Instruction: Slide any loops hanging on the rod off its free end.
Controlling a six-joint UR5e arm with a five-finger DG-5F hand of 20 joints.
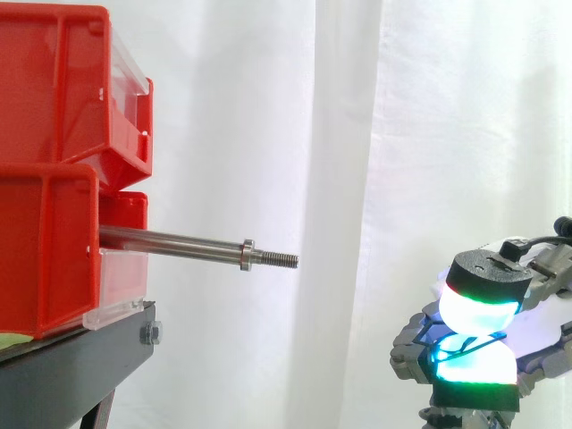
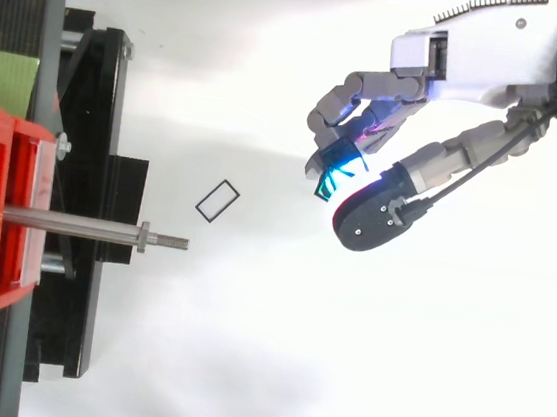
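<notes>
Away from rod [image 1: 179, 243], hand [image 2: 477, 55] pinches loop [image 2: 326, 186].

Laboratory test rig: stacked red storage bins [image 1: 49, 250] on black stand [image 1: 76, 366], threaded steel rod [image 1: 179, 242] projecting from bins, white curtain [image 1: 357, 134] behind bins.

Robot hand [image 2: 477, 52] hanging in open air, pointing left, wrist at upper right in top view
</notes>
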